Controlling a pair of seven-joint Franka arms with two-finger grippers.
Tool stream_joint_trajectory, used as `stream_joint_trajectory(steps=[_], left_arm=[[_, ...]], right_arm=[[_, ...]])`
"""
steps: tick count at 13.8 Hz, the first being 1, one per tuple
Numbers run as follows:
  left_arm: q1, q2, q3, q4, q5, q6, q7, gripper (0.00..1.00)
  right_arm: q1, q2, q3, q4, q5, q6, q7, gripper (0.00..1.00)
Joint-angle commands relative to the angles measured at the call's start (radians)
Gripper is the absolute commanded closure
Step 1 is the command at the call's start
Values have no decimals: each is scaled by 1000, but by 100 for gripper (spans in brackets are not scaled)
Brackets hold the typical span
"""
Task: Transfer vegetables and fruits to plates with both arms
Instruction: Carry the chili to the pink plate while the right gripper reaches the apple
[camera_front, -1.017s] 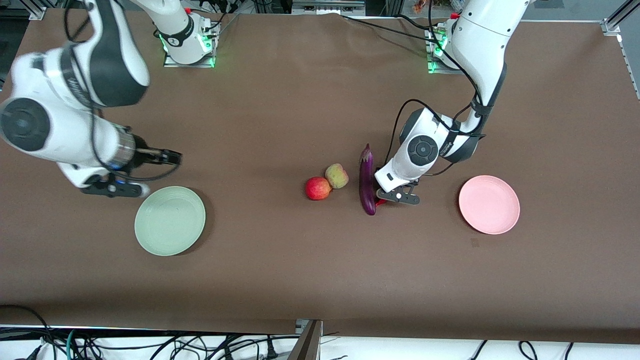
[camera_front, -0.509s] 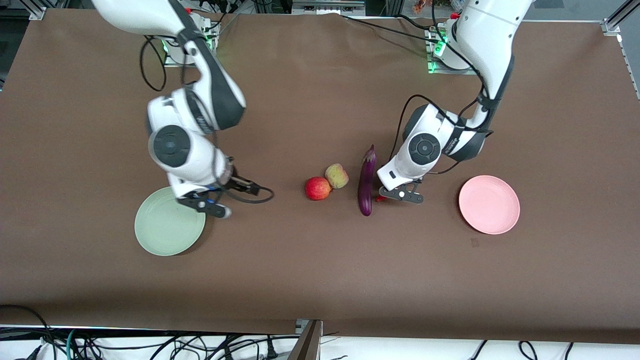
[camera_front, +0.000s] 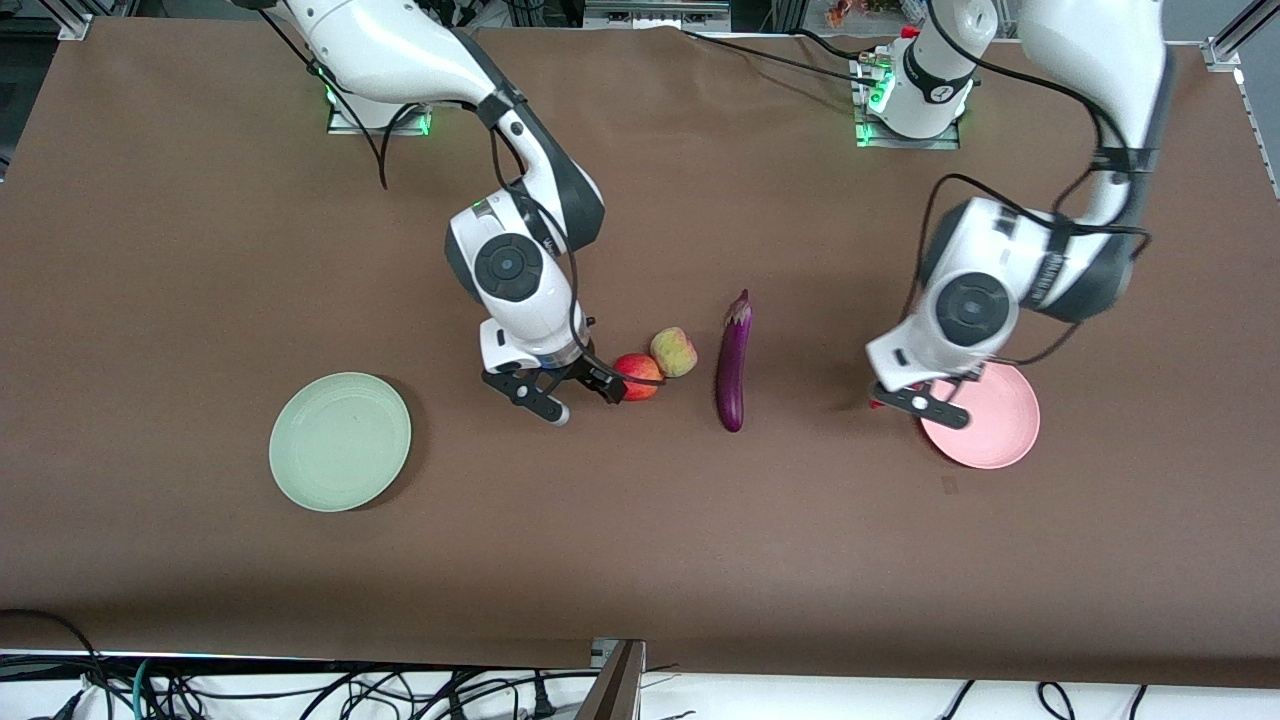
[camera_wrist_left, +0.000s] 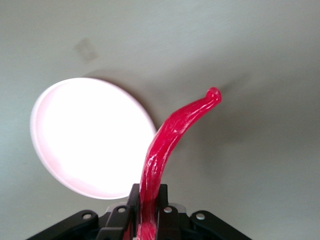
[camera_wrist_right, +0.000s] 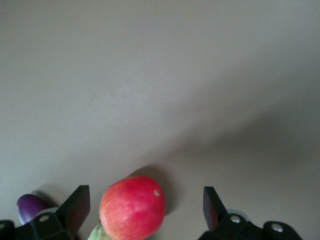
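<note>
My left gripper (camera_front: 893, 398) is shut on the red chili pepper (camera_wrist_left: 172, 135) and holds it up over the edge of the pink plate (camera_front: 990, 425). In the left wrist view the plate (camera_wrist_left: 85, 135) lies beside the hanging chili, which is gripped between the fingers of the left gripper (camera_wrist_left: 148, 192). My right gripper (camera_front: 603, 385) is open at the red fruit (camera_front: 637, 376). In the right wrist view the red fruit (camera_wrist_right: 132, 207) sits between the spread fingers of the right gripper (camera_wrist_right: 145, 195), not touching them. The yellowish-green fruit (camera_front: 675, 351) touches the red one. The purple eggplant (camera_front: 733, 362) lies beside them.
The mint green plate (camera_front: 340, 441) sits toward the right arm's end of the table, nearer the front camera than the fruits, with nothing on it. Brown cloth covers the table. Cables hang below the table's front edge.
My left gripper lifted the chili from beside the eggplant and carried it to the pink plate's edge. My right arm swung from over the green plate to the red fruit. The eggplant shifted slightly.
</note>
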Motion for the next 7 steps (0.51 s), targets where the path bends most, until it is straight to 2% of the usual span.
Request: stream_joint_trajectory(steps=[1,7], left_arm=[[106,33,-13,19,30,-14,121,100],[219,100,-13,43,38,68,290,100]], right_arm=[[44,45,-9,23,8,55,54,0],[83,99,-9,23,8,135,113,0]])
